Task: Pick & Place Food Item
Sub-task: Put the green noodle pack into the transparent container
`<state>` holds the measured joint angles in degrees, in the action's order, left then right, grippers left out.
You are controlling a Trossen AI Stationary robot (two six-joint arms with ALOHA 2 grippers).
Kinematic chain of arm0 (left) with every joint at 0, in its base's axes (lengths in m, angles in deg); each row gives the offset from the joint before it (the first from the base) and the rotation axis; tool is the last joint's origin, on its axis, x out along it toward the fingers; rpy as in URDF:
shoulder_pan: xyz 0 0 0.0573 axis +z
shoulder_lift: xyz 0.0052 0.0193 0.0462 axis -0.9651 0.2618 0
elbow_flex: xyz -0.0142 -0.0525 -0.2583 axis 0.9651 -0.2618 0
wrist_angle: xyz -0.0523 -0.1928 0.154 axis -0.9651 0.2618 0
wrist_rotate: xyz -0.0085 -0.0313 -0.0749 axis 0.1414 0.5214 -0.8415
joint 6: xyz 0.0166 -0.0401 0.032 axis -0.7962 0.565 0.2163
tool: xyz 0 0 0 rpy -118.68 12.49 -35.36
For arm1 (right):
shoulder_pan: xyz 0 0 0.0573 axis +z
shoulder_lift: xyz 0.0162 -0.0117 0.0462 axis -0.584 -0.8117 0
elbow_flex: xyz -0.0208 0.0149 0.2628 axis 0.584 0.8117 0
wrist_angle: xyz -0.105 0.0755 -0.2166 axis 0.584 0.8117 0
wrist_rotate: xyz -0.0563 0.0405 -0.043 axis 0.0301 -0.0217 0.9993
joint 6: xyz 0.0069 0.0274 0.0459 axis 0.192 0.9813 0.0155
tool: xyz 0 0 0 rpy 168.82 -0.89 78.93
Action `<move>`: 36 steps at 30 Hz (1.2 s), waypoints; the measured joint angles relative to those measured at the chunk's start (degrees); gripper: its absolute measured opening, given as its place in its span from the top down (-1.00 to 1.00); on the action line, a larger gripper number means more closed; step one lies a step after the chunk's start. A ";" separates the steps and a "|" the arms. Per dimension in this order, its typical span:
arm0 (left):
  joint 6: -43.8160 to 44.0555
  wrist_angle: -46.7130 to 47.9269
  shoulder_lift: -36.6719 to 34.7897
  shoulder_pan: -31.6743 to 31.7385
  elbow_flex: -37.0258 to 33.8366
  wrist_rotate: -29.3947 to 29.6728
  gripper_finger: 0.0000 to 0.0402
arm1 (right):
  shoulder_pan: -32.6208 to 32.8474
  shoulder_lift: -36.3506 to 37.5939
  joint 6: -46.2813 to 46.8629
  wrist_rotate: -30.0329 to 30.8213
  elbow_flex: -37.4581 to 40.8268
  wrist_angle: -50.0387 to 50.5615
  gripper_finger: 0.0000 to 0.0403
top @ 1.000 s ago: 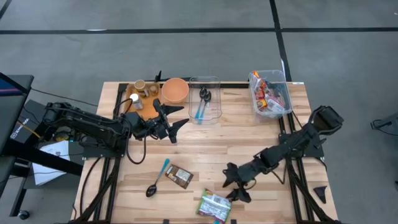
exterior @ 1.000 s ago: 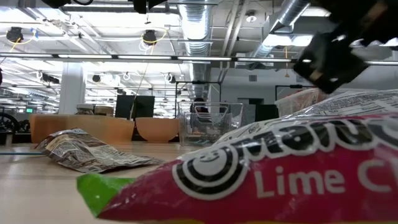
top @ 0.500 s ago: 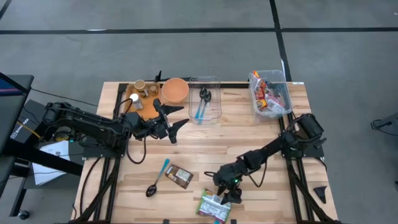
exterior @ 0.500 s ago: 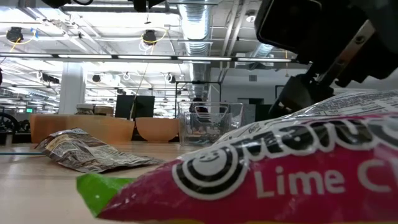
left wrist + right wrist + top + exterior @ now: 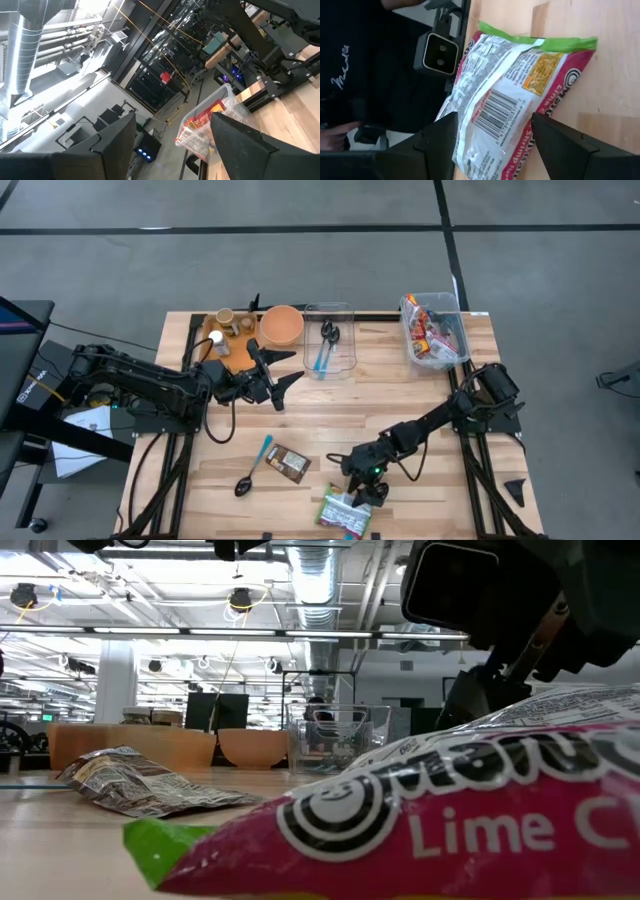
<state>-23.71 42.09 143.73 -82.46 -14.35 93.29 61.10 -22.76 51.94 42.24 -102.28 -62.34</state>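
Foil chip bag (image 5: pixel 345 510) lies at the bench (image 5: pixel 400 405) edge under the open right end effector (image 5: pixel 362 492); a shallow pinch may push it off.

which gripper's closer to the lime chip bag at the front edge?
Right. The right gripper reaches in at a slant over the chip bag, fingers open above it. The left gripper waits far back near the orange bowl, fingers open.
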 joint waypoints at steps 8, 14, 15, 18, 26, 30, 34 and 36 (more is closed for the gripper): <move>-0.01 0.01 0.00 0.00 0.00 -0.02 -0.24 | 0.00 0.00 1.91 0.65 0.02 1.73 -0.12; -0.01 -0.01 0.00 0.00 0.00 -0.02 -0.24 | 0.19 0.00 1.89 0.45 -0.53 0.70 0.10; -0.01 -0.01 0.00 0.00 0.00 -0.02 -0.24 | 0.28 0.00 1.89 0.44 -0.81 0.65 0.13; -0.02 0.00 0.00 0.00 0.00 -0.04 -0.24 | 0.48 0.00 1.89 0.43 -1.07 0.85 0.18; -0.02 0.02 0.00 0.00 0.00 -0.09 -0.24 | -0.44 -4.93 2.15 -4.96 -2.53 -2.34 0.18; -0.02 0.32 0.00 0.00 0.00 -0.11 -0.24 | -1.20 -5.62 2.28 -5.81 -2.22 -2.23 0.19; -0.02 0.67 0.00 0.00 0.00 -0.11 -0.24 | -1.16 -5.62 2.29 -5.78 -2.25 -2.12 0.25; -0.02 0.62 0.00 0.00 0.00 -0.11 -0.24 | -1.16 -5.62 1.89 -5.80 -2.25 -2.13 0.31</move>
<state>-23.74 42.72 143.73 -82.46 -14.35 93.19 59.94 -28.37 53.84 36.44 -104.53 -64.47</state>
